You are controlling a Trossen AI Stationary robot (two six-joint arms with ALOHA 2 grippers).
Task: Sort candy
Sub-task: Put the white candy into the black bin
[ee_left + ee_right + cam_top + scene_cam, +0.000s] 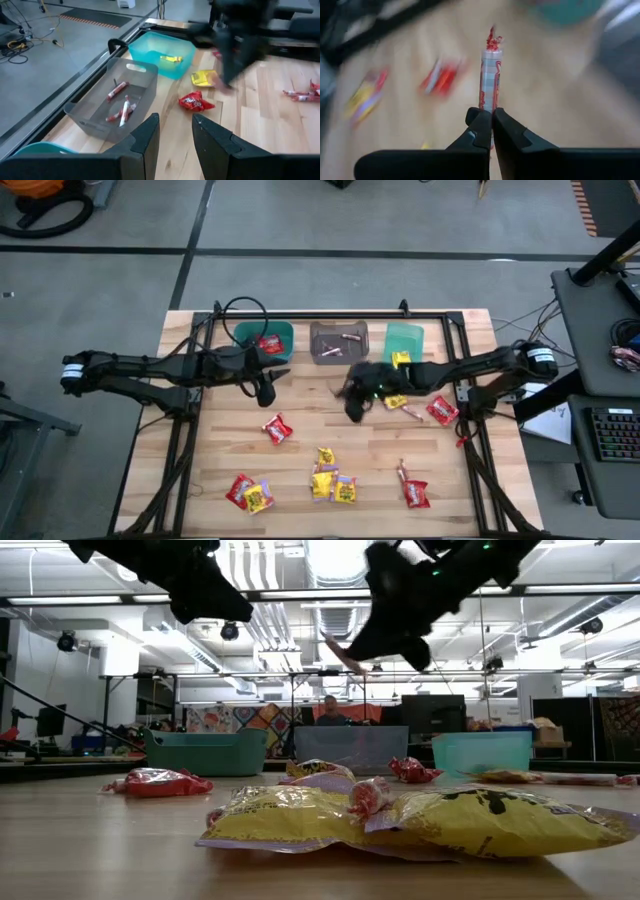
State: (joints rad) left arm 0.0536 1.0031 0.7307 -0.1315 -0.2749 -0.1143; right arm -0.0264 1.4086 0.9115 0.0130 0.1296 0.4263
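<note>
My right gripper (492,116) hangs above the middle of the table, shut on a thin pinkish stick candy (490,75). The low view shows that stick (341,653) well above the wood. My left gripper (175,131) stands open and empty in front of the teal bin (262,332), which holds a red packet. The grey bin (338,343) holds pinkish sticks, and the green bin (405,337) holds a yellow packet. Loose red packets (277,428) and yellow packets (326,480) lie flat on the wood. My right gripper pinches one end of the stick (489,102) between its two fingertips. The stick runs on forward along the fingers, its twisted red end (493,39) farthest from them. It is lifted clear of the table.
A red packet (441,410) and a yellow one (396,401) lie under the right arm. More packets (248,493) (414,492) lie near the front edge. Black frame rails (190,430) run along both sides of the table and behind the bins.
</note>
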